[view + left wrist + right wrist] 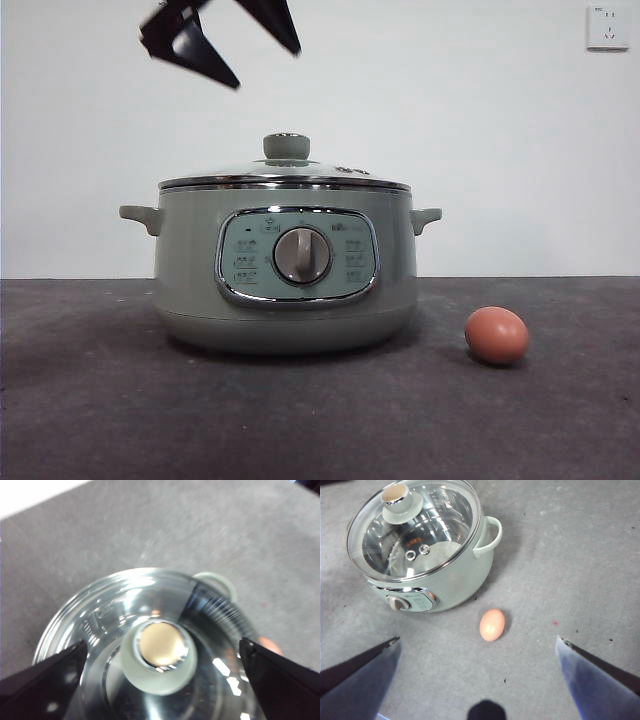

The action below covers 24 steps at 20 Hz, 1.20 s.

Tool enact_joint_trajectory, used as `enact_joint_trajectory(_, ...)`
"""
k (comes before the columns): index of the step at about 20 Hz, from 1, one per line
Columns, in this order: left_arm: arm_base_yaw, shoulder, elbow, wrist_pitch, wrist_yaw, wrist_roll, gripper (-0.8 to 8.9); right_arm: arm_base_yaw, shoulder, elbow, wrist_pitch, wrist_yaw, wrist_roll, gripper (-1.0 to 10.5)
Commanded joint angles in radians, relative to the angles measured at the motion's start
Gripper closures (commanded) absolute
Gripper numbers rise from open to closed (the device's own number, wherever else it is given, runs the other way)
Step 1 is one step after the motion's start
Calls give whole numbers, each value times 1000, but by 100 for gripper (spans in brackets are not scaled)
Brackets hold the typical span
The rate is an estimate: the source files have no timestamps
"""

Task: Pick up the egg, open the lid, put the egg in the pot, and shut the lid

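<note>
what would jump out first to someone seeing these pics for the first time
The big sage-green pot fills the middle of the dark table, its glass lid on and the silver dial facing the front camera. The small reddish-brown egg lies on the table beside the pot, apart from it. The left gripper hangs open above the lid's knob; the right gripper, also open, looks down on the egg from high up.

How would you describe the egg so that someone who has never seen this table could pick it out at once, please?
Find the large sage-green pot on the dark grey table, its lid on. Seen from the front, the egg lies on the table beside it, apart from it, on the side away from the black hand above. It is the only small, reddish-brown, smooth oval there.
</note>
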<state>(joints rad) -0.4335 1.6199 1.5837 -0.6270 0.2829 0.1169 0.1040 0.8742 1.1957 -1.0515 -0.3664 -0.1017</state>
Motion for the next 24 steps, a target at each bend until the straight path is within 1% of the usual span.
enact_joint_trajectory(1, -2, 47, 1, 34, 0, 15, 154, 2, 1, 2, 4, -2, 4, 317)
enact_joint_trajectory(6, -6, 120, 1, 90, 0, 14, 154, 2, 1, 2, 4, -1, 4, 318)
enact_joint_trajectory(12, -20, 164, 1, 80, 0, 10, 158, 2, 15, 2, 6, -1, 4, 319)
enact_joint_trajectory(14, -31, 164, 1, 80, -32, 5, 177, 2, 23, 2, 7, -1, 4, 319)
enact_joint_trajectory(16, -36, 164, 1, 66, -52, 3, 327, 2, 27, 2, 7, -1, 4, 319)
enact_joint_trajectory(17, -38, 164, 1, 57, -51, -1, 373, 2, 27, 2, 7, -1, 4, 320)
enact_joint_trajectory(18, -40, 164, 1, 50, -51, -5, 394, 2, 27, 2, 7, -1, 4, 320)
enact_joint_trajectory(22, -47, 164, 1, 43, -48, -13, 599, 2, 27, 2, 7, -1, 5, 320)
enact_joint_trajectory(23, -47, 164, 1, 42, -48, -17, 631, 2, 27, 2, 7, -1, 4, 320)
enact_joint_trajectory(24, -47, 164, 1, 42, -47, -21, 643, 2, 27, 2, 6, -1, 4, 320)
